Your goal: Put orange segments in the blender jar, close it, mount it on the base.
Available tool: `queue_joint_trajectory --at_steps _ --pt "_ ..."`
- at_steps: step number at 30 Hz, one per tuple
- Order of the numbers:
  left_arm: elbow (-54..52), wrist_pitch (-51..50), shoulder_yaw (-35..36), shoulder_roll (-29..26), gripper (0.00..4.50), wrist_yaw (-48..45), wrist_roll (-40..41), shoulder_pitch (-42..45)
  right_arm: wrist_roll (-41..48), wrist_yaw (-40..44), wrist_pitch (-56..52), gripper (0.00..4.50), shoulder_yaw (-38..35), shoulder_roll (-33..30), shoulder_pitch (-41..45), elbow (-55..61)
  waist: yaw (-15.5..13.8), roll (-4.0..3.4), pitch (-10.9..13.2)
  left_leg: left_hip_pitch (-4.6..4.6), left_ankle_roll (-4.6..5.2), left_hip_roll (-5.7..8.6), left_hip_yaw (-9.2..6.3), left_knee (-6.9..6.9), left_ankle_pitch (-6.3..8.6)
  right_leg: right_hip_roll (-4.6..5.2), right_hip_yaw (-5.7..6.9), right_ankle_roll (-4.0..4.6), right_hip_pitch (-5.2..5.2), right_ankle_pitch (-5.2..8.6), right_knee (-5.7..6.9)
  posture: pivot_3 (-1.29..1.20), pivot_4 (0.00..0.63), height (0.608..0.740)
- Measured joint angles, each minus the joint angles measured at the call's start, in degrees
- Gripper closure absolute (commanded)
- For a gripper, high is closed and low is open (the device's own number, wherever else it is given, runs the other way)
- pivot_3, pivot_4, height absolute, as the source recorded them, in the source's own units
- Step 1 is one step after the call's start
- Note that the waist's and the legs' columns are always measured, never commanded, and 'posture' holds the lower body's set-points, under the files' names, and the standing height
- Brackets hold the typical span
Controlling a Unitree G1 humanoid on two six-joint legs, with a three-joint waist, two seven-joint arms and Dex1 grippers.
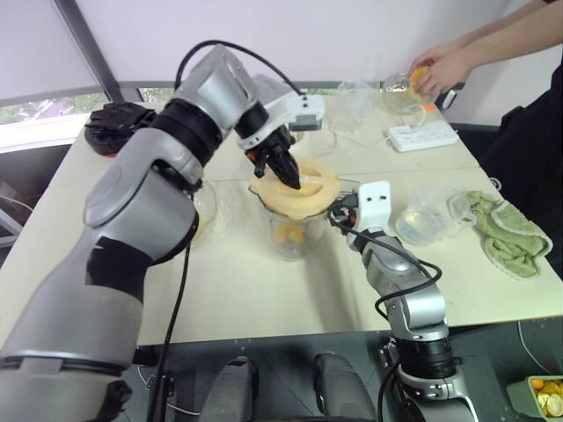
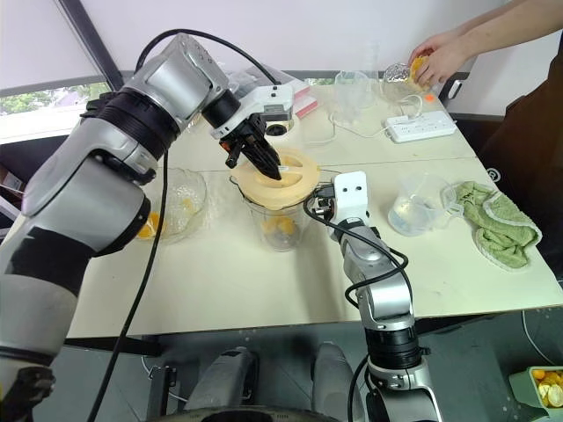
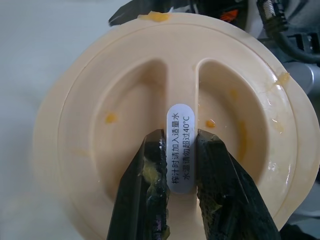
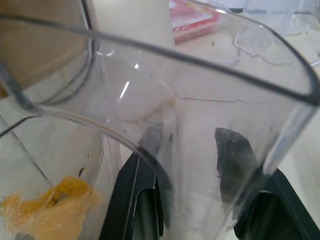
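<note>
Orange segments (image 2: 280,225) lie at the bottom of the clear blender jar (image 2: 280,220), which stands mid-surface (image 2: 229,281) with its cream-yellow lid (image 2: 274,182) resting tilted across the rim. The left claw (image 3: 179,165) is clamped on the lid's raised centre grip, pulp smeared on its black fingers (image 3: 150,190). The right claw (image 4: 195,150) grips the jar's handle side, steadying it. The cream-white base (image 2: 280,123) waits behind the jar. A crinkled clear bowl (image 2: 176,207) with more fruit sits just beside the jar; farther off, a person's hand (image 2: 435,57) reaches toward a clear cup near a power strip (image 2: 420,128). The risk here: the lid sits askew, so pressing or twisting it could jam it off-seat, or tip the jar if the right claw's hold slips on wet plastic.
</note>
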State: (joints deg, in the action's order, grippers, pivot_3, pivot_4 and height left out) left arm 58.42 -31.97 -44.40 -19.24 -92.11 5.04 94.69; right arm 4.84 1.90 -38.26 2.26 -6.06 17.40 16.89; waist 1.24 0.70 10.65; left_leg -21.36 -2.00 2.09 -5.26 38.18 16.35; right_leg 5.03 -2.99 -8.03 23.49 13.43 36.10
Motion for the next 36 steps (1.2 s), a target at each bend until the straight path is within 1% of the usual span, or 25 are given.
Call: queue_joint_trajectory --at_steps 2,5,9,13,16,20,25,27,29,31,36 --pt "-1.73 -2.27 1.15 0.13 4.23 0.22 -1.93 -0.42 0.0 0.03 0.17 3.49 -0.06 0.03 0.02 -0.19 0.02 -0.01 0.0 0.01 0.0 0.0 0.0 0.0 0.0 0.0 0.0 0.0 0.0 0.0 0.01 0.0 0.15 0.74" --pt "-4.89 -2.33 3.09 -0.43 4.23 0.49 -3.92 -2.09 0.02 0.06 0.39 3.49 -0.16 0.12 0.02 -0.39 0.06 -0.02 0.01 0.02 0.0 -0.01 0.0 0.0 0.0 0.0 0.0 0.01 0.01 0.0 0.02 0.0 0.15 0.74" --pt "-10.36 1.78 5.19 -2.89 4.23 -0.16 -4.34 -5.42 -0.01 0.23 0.71 3.49 0.0 0.18 -0.01 -0.39 0.11 -0.02 0.02 0.0 0.0 -0.02 0.0 0.0 0.0 0.01 -0.01 0.01 0.03 -0.01 0.02 0.0 0.15 0.74" --pt "-13.92 5.69 4.9 -4.5 4.23 0.2 -3.73 -7.37 -0.13 0.34 1.0 3.49 0.34 0.13 0.0 -0.39 0.25 -0.02 0.03 -0.02 0.0 -0.02 0.0 0.0 0.0 0.0 -0.01 0.02 0.07 -0.02 0.02 0.0 0.15 0.74" --pt "-13.11 8.37 5.24 -4.47 4.23 0.04 -3.49 -7.38 -0.13 0.45 1.02 3.49 0.34 0.12 0.0 -0.43 0.34 -0.02 0.03 -0.02 -0.01 -0.01 0.02 -0.05 0.0 0.01 -0.01 0.02 0.09 -0.01 0.01 0.0 0.15 0.74" --pt "-9.53 13.91 6.05 -4.01 4.23 -0.21 -3.09 -7.32 -0.14 0.53 1.06 3.49 0.36 0.12 0.0 -0.47 0.4 -0.02 0.03 -0.02 0.0 -0.01 0.01 -0.05 0.0 0.01 -0.01 0.02 0.08 -0.01 0.01 0.0 0.15 0.74" --pt "-5.38 24.09 9.38 -3.0 4.23 0.07 -4.26 -8.44 -0.21 0.14 1.05 3.49 0.26 0.09 0.0 -0.49 -0.11 -0.02 0.03 0.0 0.0 -0.01 0.01 -0.03 -0.01 0.01 -0.01 0.05 0.05 -0.04 0.01 0.0 0.15 0.74" --pt "-5.35 25.47 9.98 -3.01 4.23 0.07 -4.58 -8.92 -0.23 0.13 1.04 3.49 0.26 0.01 -0.01 -0.5 -0.21 -0.02 0.03 0.02 0.0 -0.01 0.01 0.0 -0.01 0.01 -0.01 0.06 0.0 -0.04 0.01 0.0 0.15 0.74" --pt "-5.95 24.93 10.45 -3.01 4.23 0.1 -5.21 -9.26 -0.25 0.1 1.03 3.49 0.26 -0.03 -0.03 -0.51 -0.21 -0.02 0.03 0.03 0.0 -0.01 0.01 0.01 -0.01 0.01 -0.01 0.06 -0.02 -0.04 0.01 0.0 0.15 0.74" --pt "-7.22 22.27 10.59 -2.88 4.23 0.16 -6.13 -9.38 -0.24 0.08 0.99 3.49 0.24 -0.03 -0.09 -0.52 -0.19 -0.03 0.02 0.04 0.0 0.0 0.01 0.01 -0.01 0.01 -0.01 0.05 -0.02 -0.04 0.02 0.0 0.15 0.74" --pt "-12.85 8.12 11.54 -2.59 4.23 0.85 -8.46 -10.12 -0.23 -0.03 0.99 3.49 0.13 0.03 -0.12 -0.55 -0.14 -0.03 0.02 0.03 0.0 0.0 0.0 0.01 -0.01 0.0 -0.01 0.04 -0.03 -0.03 0.02 0.0 0.15 0.74"
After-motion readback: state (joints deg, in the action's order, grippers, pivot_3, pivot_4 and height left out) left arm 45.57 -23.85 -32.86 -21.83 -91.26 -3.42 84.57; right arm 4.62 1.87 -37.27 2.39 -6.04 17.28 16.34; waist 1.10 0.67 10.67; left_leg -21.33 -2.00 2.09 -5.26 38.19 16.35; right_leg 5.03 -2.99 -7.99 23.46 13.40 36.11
